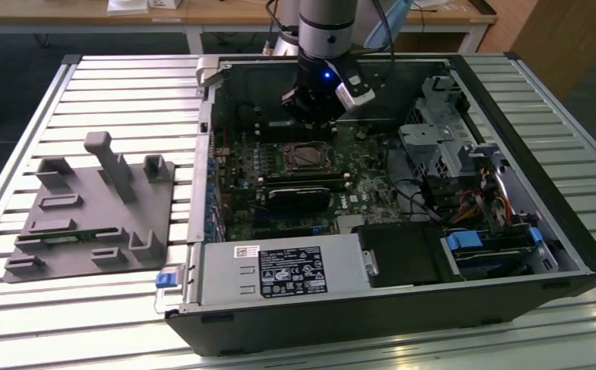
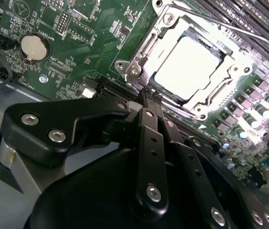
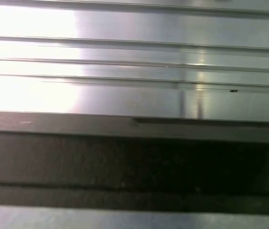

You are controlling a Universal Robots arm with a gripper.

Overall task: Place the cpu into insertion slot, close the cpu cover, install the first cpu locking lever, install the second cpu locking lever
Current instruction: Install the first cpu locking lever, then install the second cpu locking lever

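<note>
With cpu (image 2: pixel 188 67) seated under cpu cover (image 2: pixel 230 71), gripper (image 2: pixel 149 98) shut beside it

Green motherboard (image 2: pixel 77 52); pale grey cpu (image 2: pixel 187 67); silvery cpu cover (image 2: pixel 220 93); black pincer (image 2: pixel 151 98).

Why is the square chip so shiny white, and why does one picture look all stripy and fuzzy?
In the second wrist view, light bounces straight off the cpu, so its metal top washes out to white, and the cpu cover around it glares too. In the first wrist view, bright glare spreads across the ribbed metal surface, with a dark blurred band below. In the exterior view, the lighting is even.
</note>
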